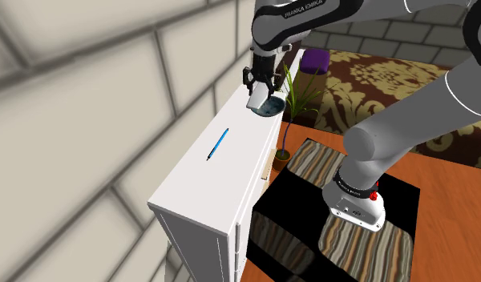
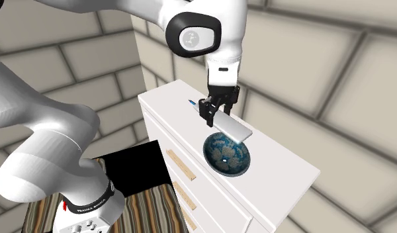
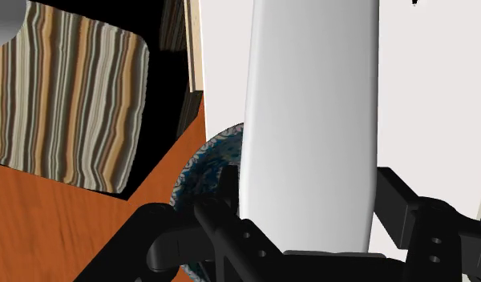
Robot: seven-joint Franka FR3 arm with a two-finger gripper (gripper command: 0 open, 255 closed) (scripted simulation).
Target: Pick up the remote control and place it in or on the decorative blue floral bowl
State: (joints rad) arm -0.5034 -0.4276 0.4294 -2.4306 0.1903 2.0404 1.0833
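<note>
A plain white, long remote control (image 2: 232,127) hangs tilted in the air, clasped at one end by my black gripper (image 2: 214,111), which is shut on it. Right under its free end sits the blue patterned bowl (image 2: 227,156) on the white dresser top (image 2: 283,167). From the shoulder view the gripper (image 1: 261,81) holds the remote (image 1: 256,98) just over the bowl (image 1: 272,107) at the dresser's far end. In the wrist view the remote (image 3: 311,120) runs out from between the fingers (image 3: 223,234), and part of the bowl's rim (image 3: 200,166) shows beside it.
A blue pen (image 1: 218,145) lies on the middle of the dresser top (image 1: 200,178). A potted green plant (image 1: 293,94) stands beside the dresser's far end, with a purple seat (image 1: 315,61) behind it. A striped rug (image 1: 367,240) covers the wooden floor below.
</note>
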